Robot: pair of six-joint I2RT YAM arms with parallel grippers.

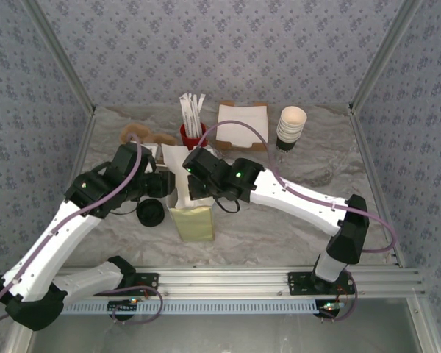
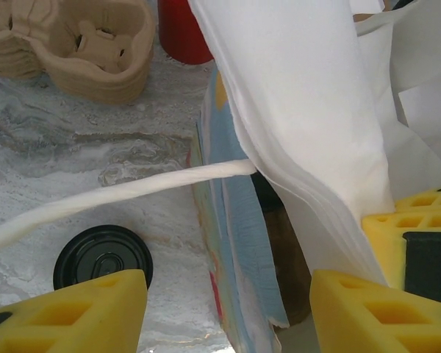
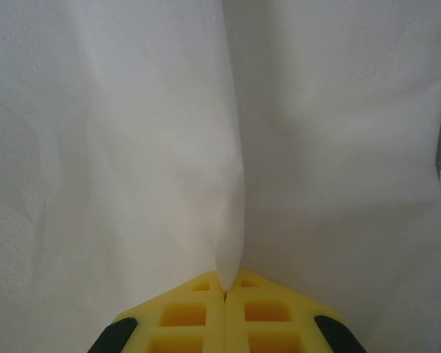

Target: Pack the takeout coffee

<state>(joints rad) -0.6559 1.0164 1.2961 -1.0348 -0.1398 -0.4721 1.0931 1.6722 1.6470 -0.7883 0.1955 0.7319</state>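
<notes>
The white-and-yellow paper bag (image 1: 192, 219) stands at the table's middle, its mouth facing up. My right gripper (image 3: 226, 290) is shut on a fold of the bag's white paper (image 3: 231, 220), holding the mouth up. My left gripper (image 2: 224, 316) is open, its yellow fingers (image 2: 73, 312) straddling the bag's printed side edge (image 2: 231, 243) without touching it. A loose round black lid lies just left of the bag, and I see it beside my left finger.
A white twisted bag handle (image 2: 117, 195) stretches across the table. A brown cardboard cup carrier (image 2: 81, 44) and a red cup with white sticks (image 1: 192, 132) stand behind. A stack of white cups (image 1: 291, 126) and white napkins (image 1: 242, 125) sit at the back right.
</notes>
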